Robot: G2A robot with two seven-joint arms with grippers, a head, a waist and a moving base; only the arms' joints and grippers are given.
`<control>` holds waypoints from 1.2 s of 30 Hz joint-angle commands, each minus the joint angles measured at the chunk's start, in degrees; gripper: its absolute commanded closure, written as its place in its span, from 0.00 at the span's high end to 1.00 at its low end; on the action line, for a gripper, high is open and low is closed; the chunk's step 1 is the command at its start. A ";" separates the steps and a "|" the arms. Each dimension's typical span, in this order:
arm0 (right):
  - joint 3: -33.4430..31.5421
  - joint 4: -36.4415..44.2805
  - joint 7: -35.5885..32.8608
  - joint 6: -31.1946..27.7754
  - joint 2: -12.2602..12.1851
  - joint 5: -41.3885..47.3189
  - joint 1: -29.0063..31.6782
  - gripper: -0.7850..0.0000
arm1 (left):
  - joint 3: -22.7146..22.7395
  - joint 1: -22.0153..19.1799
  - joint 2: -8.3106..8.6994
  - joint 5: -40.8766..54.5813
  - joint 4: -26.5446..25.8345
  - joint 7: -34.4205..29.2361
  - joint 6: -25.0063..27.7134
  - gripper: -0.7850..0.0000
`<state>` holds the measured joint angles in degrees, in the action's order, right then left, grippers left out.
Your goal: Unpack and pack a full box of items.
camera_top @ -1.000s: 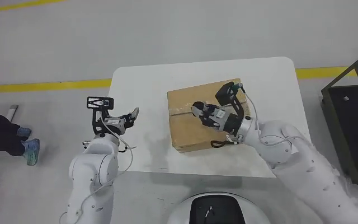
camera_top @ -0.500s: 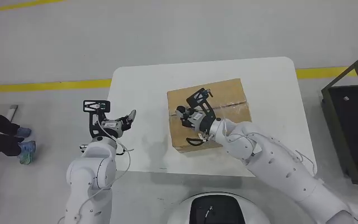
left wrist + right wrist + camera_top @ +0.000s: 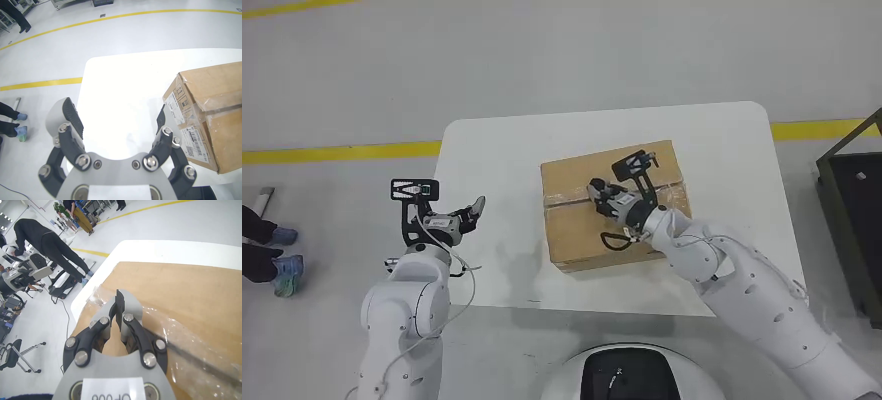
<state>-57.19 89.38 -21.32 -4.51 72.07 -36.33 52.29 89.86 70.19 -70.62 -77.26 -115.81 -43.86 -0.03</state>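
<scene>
1. Plainly, the desk [image 3: 502, 170] carries one thing: the cardboard box [image 3: 577, 240], closed and sitting near the middle.
2. Clear tape [image 3: 170, 323] runs along the box's top seam, wrinkled and partly lifted at its end.
3. The right claw [image 3: 118, 298] is pinched narrow over that seam, gripping nothing I can see. It could skid off the slick tape or drag the whole box.
4. The left claw [image 3: 114, 106] hangs wide open near the desk's left edge, well apart from the box. With nothing bracing it, the box could slide.
</scene>
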 commanded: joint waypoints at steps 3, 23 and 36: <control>-2.64 0.90 -0.76 -0.38 -0.51 -0.35 1.64 0.00 | 0.00 0.00 0.00 0.00 0.00 0.00 0.00 1.00; -13.12 3.88 -5.19 -4.03 -2.57 -2.63 6.57 0.00 | 0.00 0.00 0.00 0.00 0.00 0.00 0.00 1.00; -20.89 3.76 -4.94 -6.38 -3.94 -3.37 10.00 0.00 | 0.00 0.00 0.00 0.00 0.00 0.00 0.00 1.00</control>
<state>-77.27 93.15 -26.50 -10.66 68.24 -39.78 62.09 89.86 70.19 -70.62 -77.26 -115.81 -43.86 -0.03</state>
